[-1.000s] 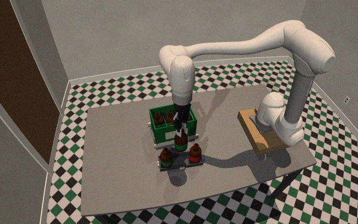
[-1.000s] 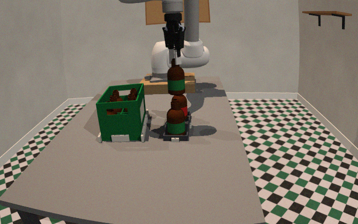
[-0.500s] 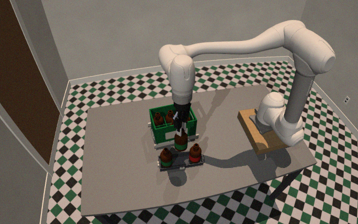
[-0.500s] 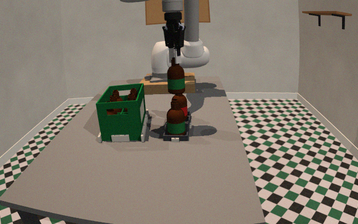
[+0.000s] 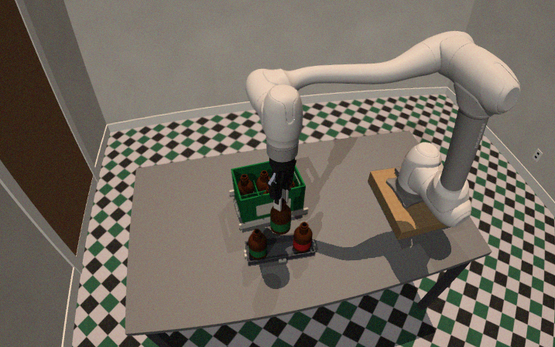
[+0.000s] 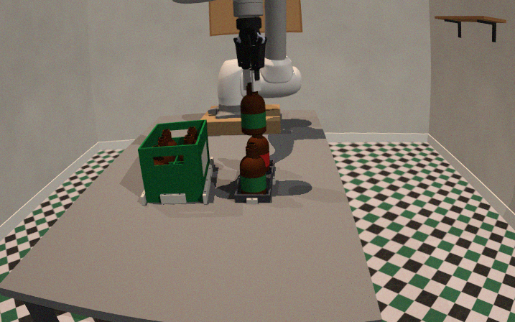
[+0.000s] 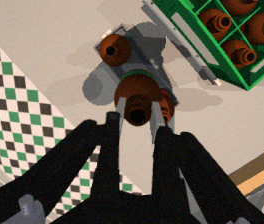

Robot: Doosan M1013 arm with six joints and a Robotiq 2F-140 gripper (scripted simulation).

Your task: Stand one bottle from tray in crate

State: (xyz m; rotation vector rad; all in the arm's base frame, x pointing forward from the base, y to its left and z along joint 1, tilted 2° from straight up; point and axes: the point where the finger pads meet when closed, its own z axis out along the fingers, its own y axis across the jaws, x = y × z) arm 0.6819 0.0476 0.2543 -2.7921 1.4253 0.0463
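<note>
The claw (image 6: 251,82) has a green-banded bottle (image 6: 253,113) pinched by the neck, hanging upright above the tray (image 6: 253,197) just beside the green crate (image 6: 173,175), so next, I reckon, it carries it across over the crate's one free cell.

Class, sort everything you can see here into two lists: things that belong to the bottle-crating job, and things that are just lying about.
Part of the job:
- gripper, jaws shut on the green-banded bottle, hanging above the tray
- green crate with bottles inside
- tray
- second green-banded bottle and red-banded bottle on the tray

Just lying about:
- wall shelf
- wooden board under the arm
</note>
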